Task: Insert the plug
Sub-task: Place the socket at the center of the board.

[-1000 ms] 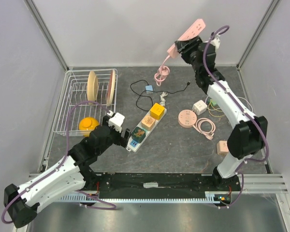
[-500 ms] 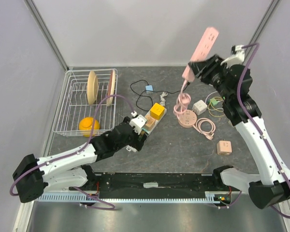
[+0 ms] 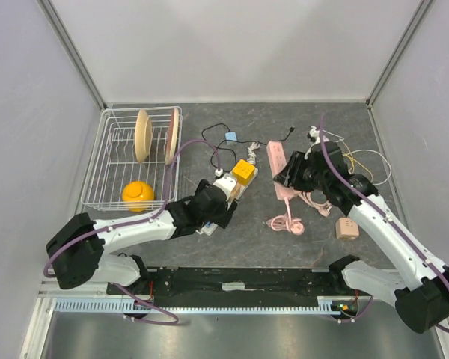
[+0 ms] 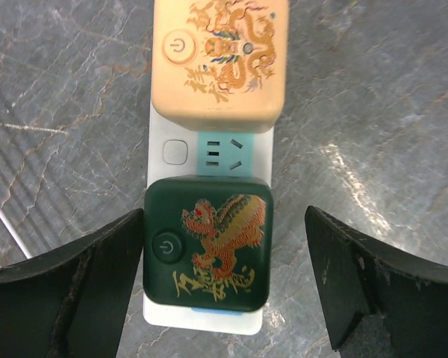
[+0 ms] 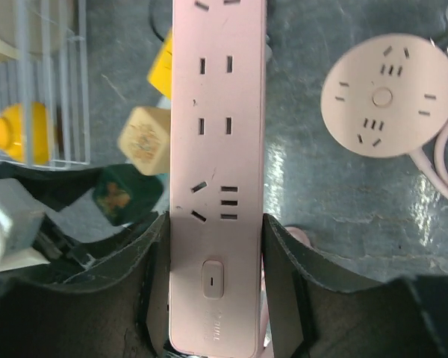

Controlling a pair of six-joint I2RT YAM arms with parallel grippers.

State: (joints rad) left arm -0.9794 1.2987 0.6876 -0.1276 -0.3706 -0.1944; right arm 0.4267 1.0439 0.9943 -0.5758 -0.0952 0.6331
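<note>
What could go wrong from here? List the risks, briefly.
1. The left gripper, jaws open either side of the green adapter, could lift the white strip along with it if it closes and pulls.
2. The pink power strip in the right gripper trails a coiled cable that may snag the round socket.

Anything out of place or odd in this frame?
A dish rack with two plates and a yellow bowl sits left on the table, unrelated to plugs. The right gripper grips a pink power strip, not a plug; its cord lies loosely coiled.
</note>
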